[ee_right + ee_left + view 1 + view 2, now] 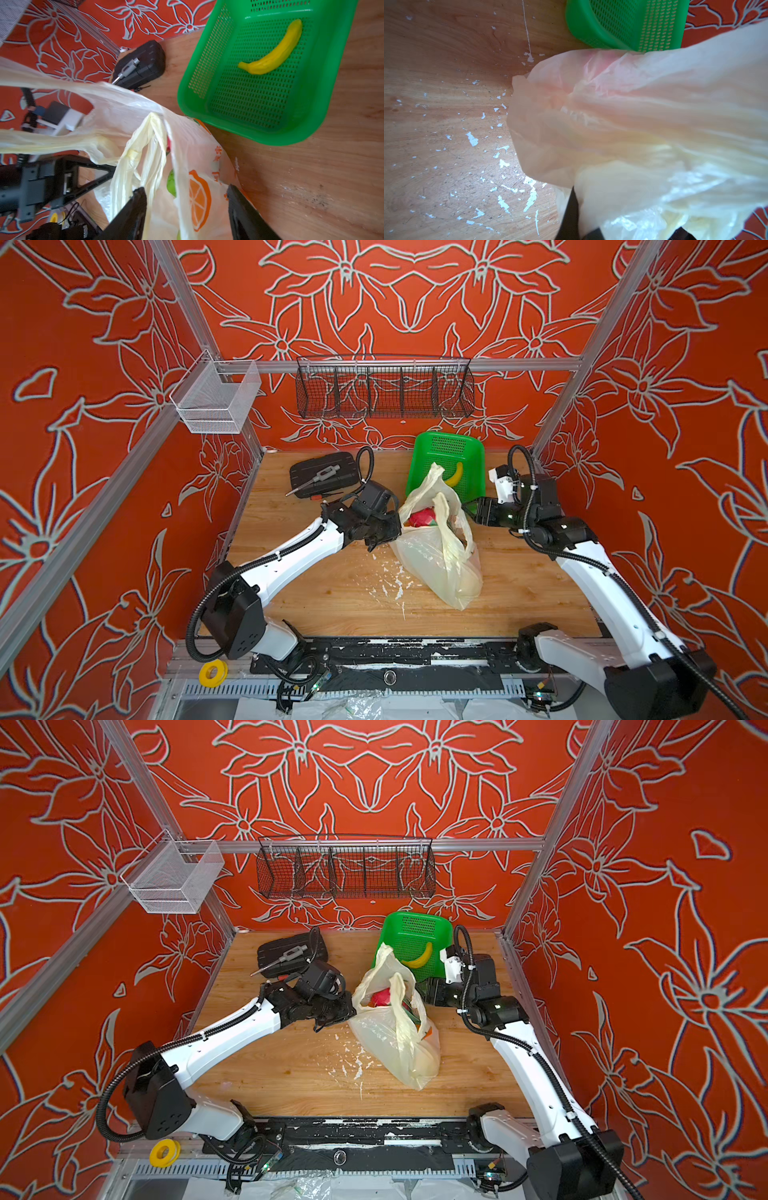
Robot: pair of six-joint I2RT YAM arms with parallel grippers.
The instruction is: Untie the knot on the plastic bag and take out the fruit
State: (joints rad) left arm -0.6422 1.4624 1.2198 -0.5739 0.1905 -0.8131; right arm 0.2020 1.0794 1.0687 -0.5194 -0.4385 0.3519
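The plastic bag (432, 568) (395, 1052) lies mid-table with its mouth held wide. No knot shows: its two pale handle loops (433, 477) (145, 149) are apart and loose. Inside sits fruit: a pink dragon fruit (422, 517) (380, 997), a green one (171, 182) and an orange (429, 1032). My left gripper (395, 527) (353, 1006) (577, 193) is shut on the bag's left rim, and plastic (633, 124) fills most of the left wrist view. My right gripper (467, 506) (419, 988) (186, 188) is open, its jaws either side of the bag's right rim and one loop.
A green basket (478, 472) (311, 116) holding a yellow banana (455, 476) (272, 56) stands just behind the bag. A black tool case (322, 475) lies at the back left. A black wire basket (384, 391) and a white mesh basket (216, 402) hang on the frame. White flecks (390, 576) mark the table.
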